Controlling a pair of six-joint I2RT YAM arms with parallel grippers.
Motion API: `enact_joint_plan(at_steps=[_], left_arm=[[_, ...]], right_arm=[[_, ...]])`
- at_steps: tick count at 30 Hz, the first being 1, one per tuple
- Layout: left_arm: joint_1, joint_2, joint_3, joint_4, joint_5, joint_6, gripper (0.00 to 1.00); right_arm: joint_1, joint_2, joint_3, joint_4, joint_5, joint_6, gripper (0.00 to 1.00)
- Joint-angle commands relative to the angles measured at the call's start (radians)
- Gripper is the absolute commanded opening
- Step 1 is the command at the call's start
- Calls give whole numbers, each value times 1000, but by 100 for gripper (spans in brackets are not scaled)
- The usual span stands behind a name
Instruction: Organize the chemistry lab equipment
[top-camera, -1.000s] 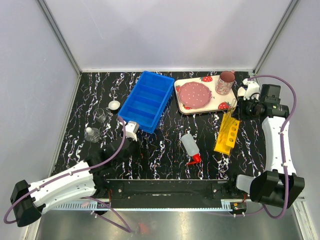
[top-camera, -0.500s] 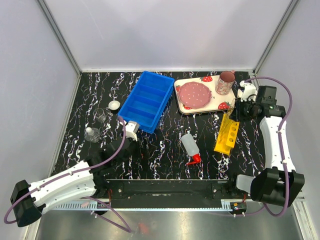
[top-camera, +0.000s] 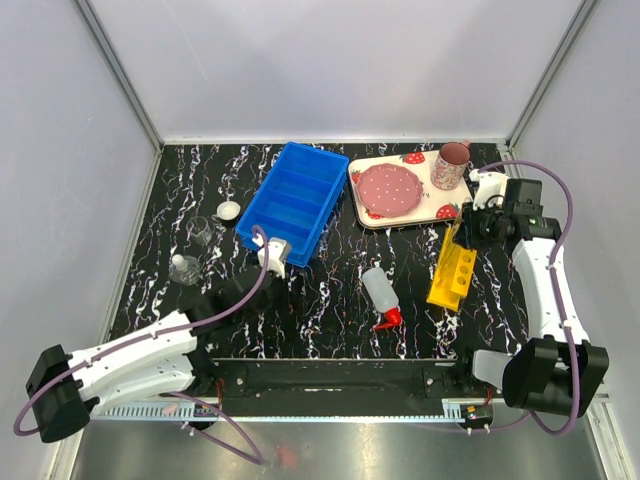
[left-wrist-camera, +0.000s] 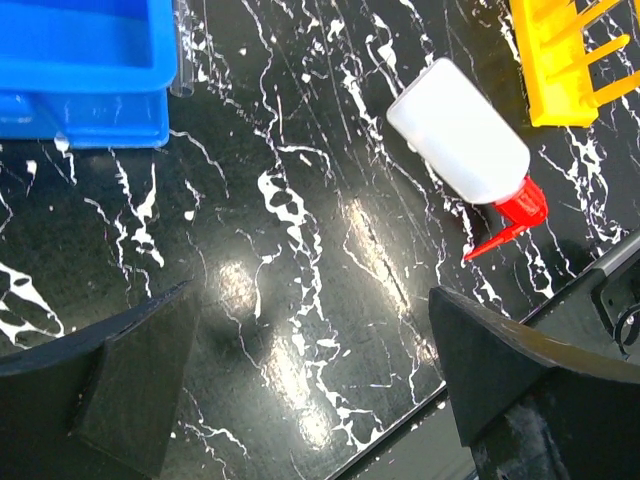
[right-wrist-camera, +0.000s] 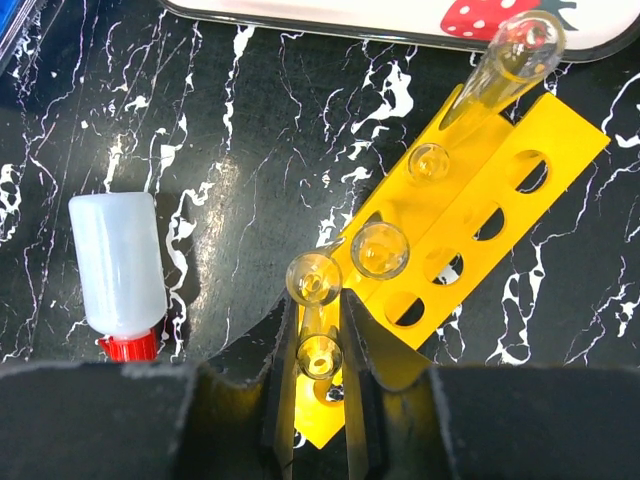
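Right fingers (right-wrist-camera: 280, 400) pinch a thin clear tube (right-wrist-camera: 318, 352) (left gripper (left-wrist-camera: 310, 370) gapes); tilt could snag the yellow holed rack (right-wrist-camera: 475, 180), one o'clock.

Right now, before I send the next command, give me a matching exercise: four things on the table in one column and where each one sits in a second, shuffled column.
Things
1. squeeze bottle
2. pink mug
3. white dish
4. thin clear tube

Places
A. on the table, left of the blue bin
B. between the fingers of the right pincer, over the yellow rack
C. lying on its side between the blue bin and the yellow rack
D. upright on the strawberry tray

Pairs: 1-C, 2-D, 3-A, 4-B
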Motion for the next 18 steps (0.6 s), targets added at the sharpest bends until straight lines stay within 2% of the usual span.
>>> enact_joint_plan(at_steps=[1, 7, 11, 14, 15, 17, 18], left_arm=[[4, 47, 100, 30, 14, 47, 99], [6, 209, 238, -39, 6, 90, 99], [7, 374, 384, -115, 34, 128, 99], [9, 477, 484, -172, 33, 161, 97], [9, 502, 506, -183, 26, 167, 96], [13, 572, 567, -212, 19, 191, 94], [16, 599, 592, -226, 14, 200, 92]], right_arm=[[20, -13, -52, 9, -10, -24, 25], [22, -42, -77, 10, -30, -36, 36], [22, -80, -72, -7, -46, -38, 44], [22, -128, -61, -25, -72, -61, 57], [22, -158, -63, -27, -76, -68, 66], [19, -187, -60, -31, -83, -74, 74], [16, -212, -57, -33, -79, -79, 81]])
